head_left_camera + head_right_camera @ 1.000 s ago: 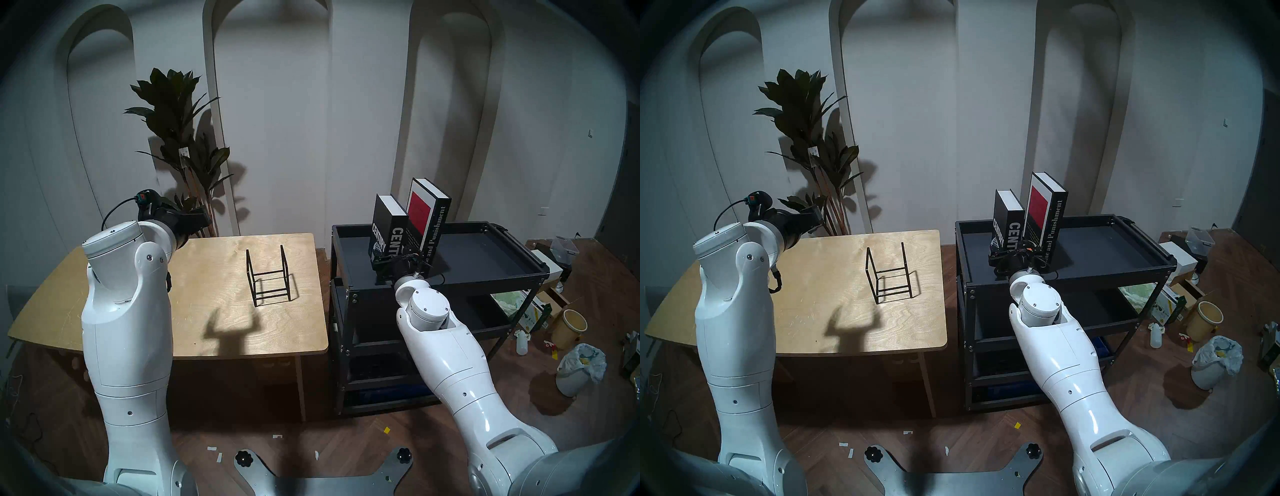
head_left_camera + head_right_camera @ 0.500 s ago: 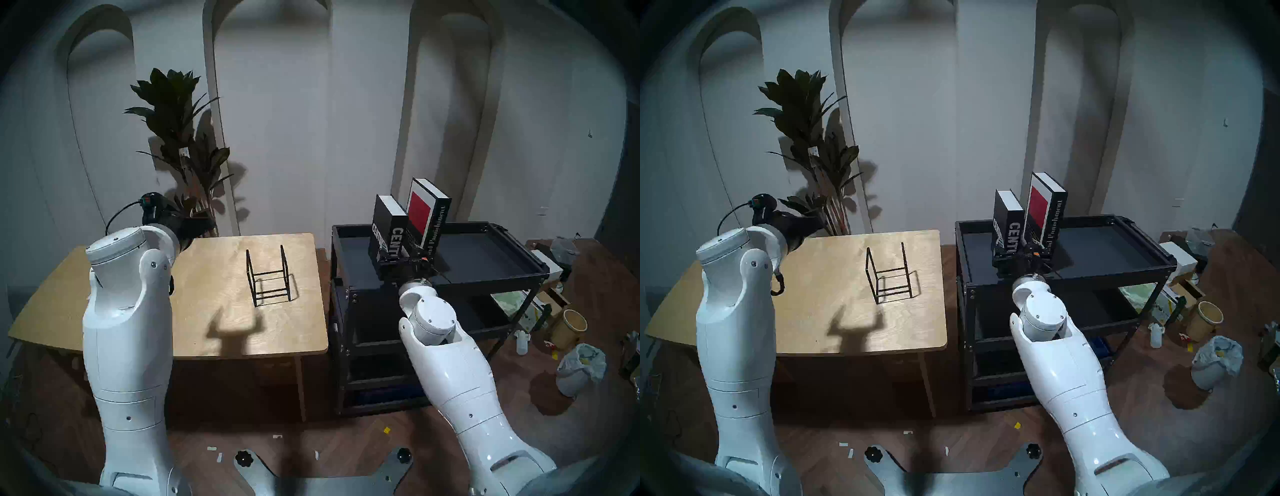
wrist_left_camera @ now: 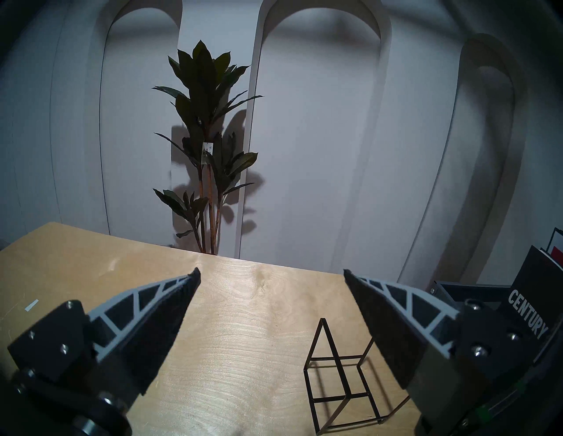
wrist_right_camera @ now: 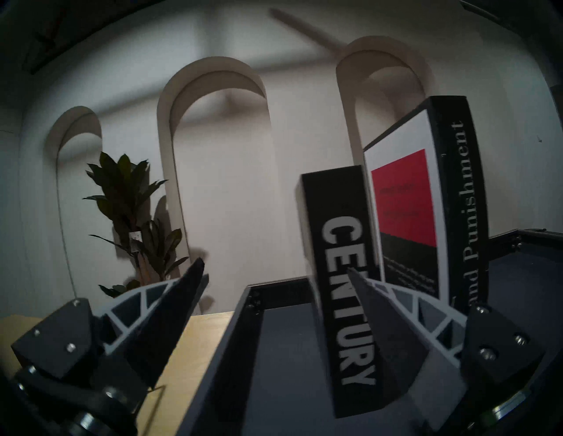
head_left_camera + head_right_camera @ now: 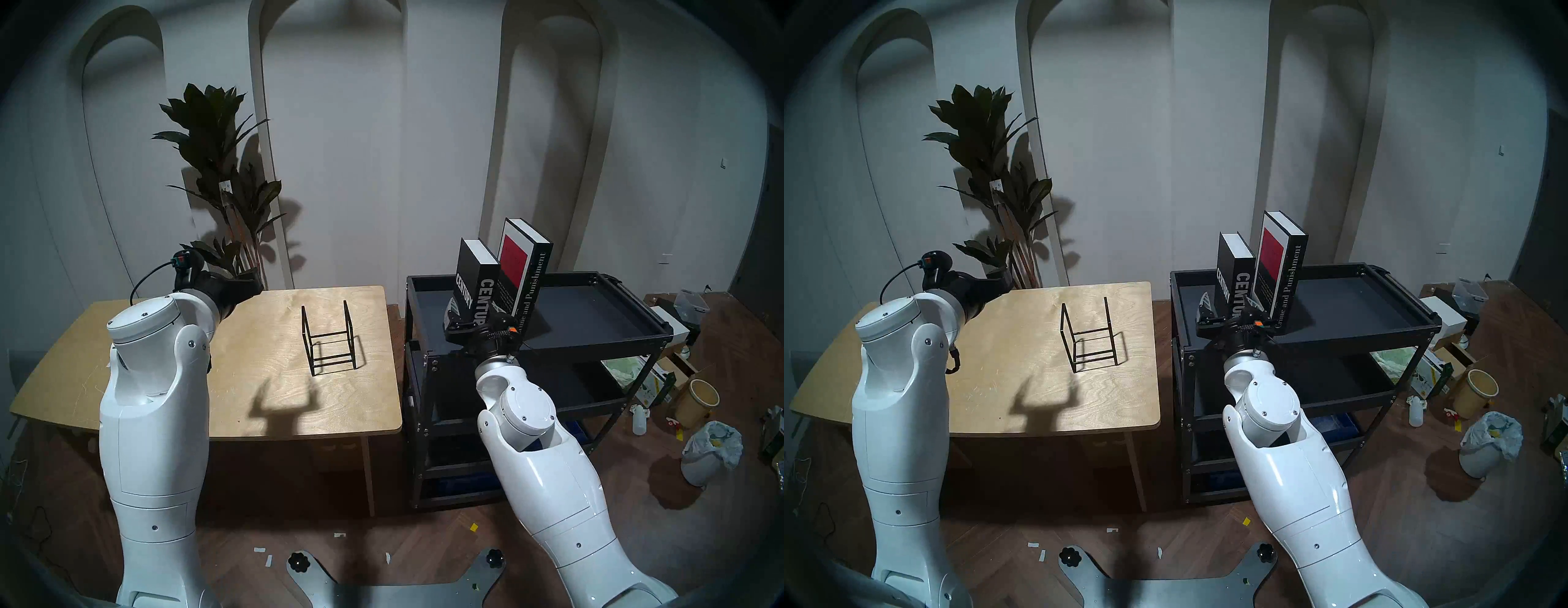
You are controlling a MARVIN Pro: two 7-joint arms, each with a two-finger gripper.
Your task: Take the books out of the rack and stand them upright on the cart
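Two black books stand upright side by side on the cart's point(image 5: 594, 341) top shelf: the shorter "CENTURY" point(image 5: 477, 280) and the taller "Crime and Punishment" point(image 5: 528, 271) with a red square on its cover. The thin black wire rack point(image 5: 329, 339) stands empty on the wooden table. My right gripper point(image 5: 475, 317) hovers open at the shelf's front edge, just in front of CENTURY point(image 4: 344, 274) and holding nothing. In the right wrist view the book sits behind the right fingertip point(image 4: 365, 292). My left gripper point(image 3: 271, 270) is open above the table's far left, away from the rack point(image 3: 344, 377).
The wooden table point(image 5: 263, 407) stands left of the cart with a narrow gap between them. A tall potted plant point(image 5: 216, 170) stands behind the table. Boxes, a bucket point(image 5: 698, 401), a bagged bin point(image 5: 708, 450) and bottles litter the floor on the right.
My right arm has drawn back from the books toward the cart's front edge and shifted slightly left. The left arm has sunk a little. Books and rack have not moved.
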